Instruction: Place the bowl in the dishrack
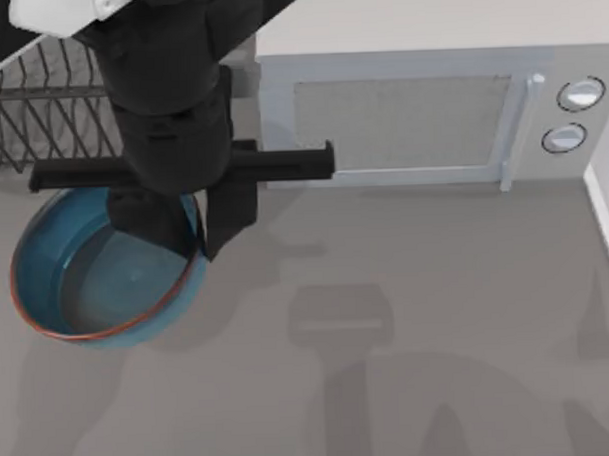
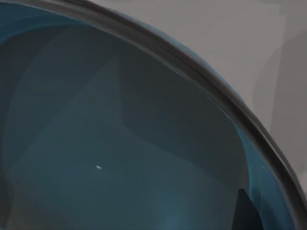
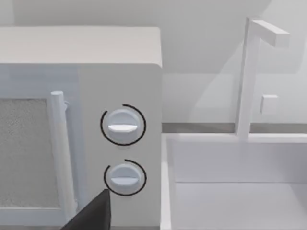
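Note:
The blue bowl (image 1: 96, 285) with its orange-red rim is held tilted above the grey table at the left, just in front of the dark wire dishrack (image 1: 40, 117). My left gripper (image 1: 200, 237) holds the bowl up by its right side. One finger is inside the bowl and the other outside, shut on the rim. The left wrist view looks closely into the bowl's (image 2: 120, 143) greyish-blue inside, with a dark fingertip (image 2: 244, 213) by the rim. A dark part of my right gripper (image 3: 91, 218) shows in front of the microwave's knobs.
A white microwave (image 1: 401, 115) stands at the back, to the right of the dishrack, its door shut and two knobs (image 3: 123, 125) on its right. A white basin with a tall faucet (image 3: 249, 76) lies at the far right. Open grey table lies in front.

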